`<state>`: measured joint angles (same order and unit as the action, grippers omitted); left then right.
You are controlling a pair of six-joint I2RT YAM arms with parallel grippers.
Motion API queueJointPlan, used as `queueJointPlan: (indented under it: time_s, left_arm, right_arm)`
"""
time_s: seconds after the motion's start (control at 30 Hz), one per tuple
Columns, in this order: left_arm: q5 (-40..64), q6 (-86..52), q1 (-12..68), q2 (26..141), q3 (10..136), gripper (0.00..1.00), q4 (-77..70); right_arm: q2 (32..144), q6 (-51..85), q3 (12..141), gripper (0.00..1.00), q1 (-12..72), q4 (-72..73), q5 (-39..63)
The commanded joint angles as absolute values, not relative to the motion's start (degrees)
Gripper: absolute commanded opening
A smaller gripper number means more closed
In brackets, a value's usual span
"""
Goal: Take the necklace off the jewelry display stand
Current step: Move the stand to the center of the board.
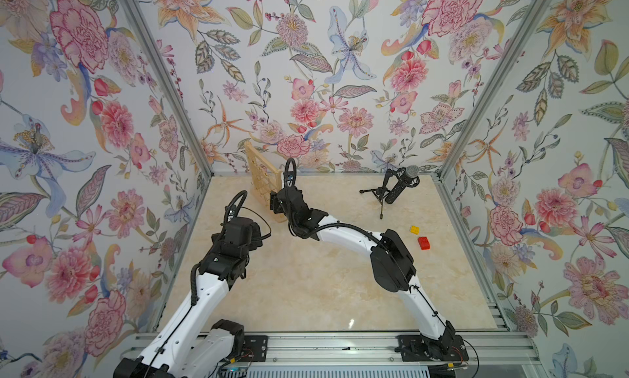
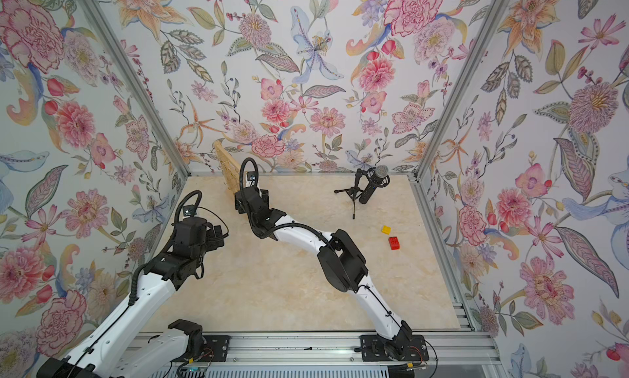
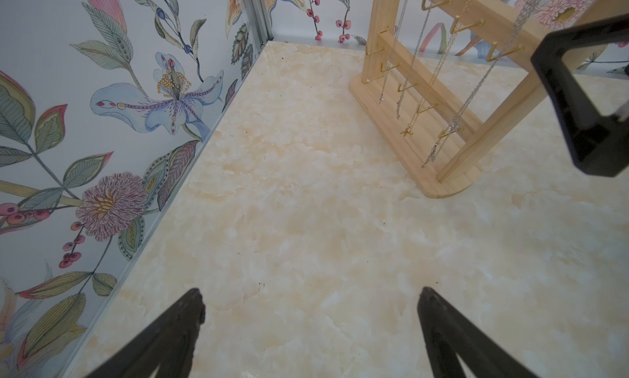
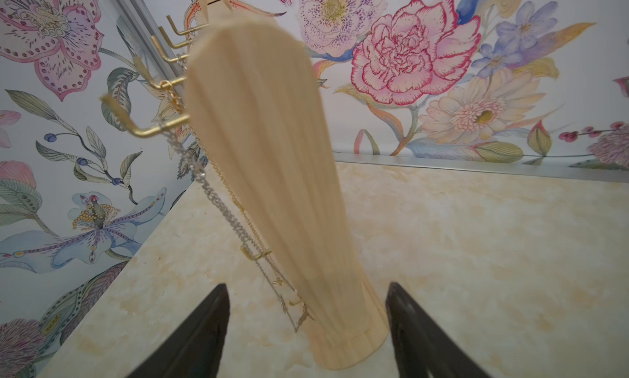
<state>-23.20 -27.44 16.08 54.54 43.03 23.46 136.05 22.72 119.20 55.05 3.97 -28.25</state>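
Necklace chains, silver and gold, drape from brass hooks on the pale wooden jewelry display stand; right gripper is beside its post, jaws apart; left gripper gapes.

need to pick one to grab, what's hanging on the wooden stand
Thin silver and gold chains hang from the stand's gold hooks. In both top views the right arm covers the stand's lower part.

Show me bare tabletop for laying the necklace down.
Widest bare patch: the table, middle and front, between the left arm and right arm. Another along the left wall, between the left gripper and the jewelry display stand. Crowded: at the stand, where the right gripper is beside a post, and far right by the microphone, yellow brick and red brick.
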Motion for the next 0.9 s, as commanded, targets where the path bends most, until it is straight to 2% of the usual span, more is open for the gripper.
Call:
queueJointPlan:
  time_s: [0.0, 0.2, 0.37, 0.87]
  left_arm:
    - [-24.7, -28.2, 15.6, 53.6, 42.8, 0.99, 23.5]
    - [-23.3, -27.8, 15.5, 53.7, 42.7, 0.99, 23.0]
    - [-22.3, -27.8, 15.3, 53.2, 42.6, 0.99, 22.6]
    - [-21.7, -27.4, 15.1, 53.3, 42.5, 0.99, 22.3]
  right_arm:
    - [138.5, 21.5, 123.0, 0.74, 55.1, 1.7, -32.0]
    - [140.5, 21.1, 126.0, 0.73, 54.7, 1.8, -32.6]
    - [141.2, 20.6, 127.3, 0.67, 54.2, 1.7, -33.5]
    - [143.0, 18.9, 129.7, 0.69, 52.8, 1.7, -33.0]
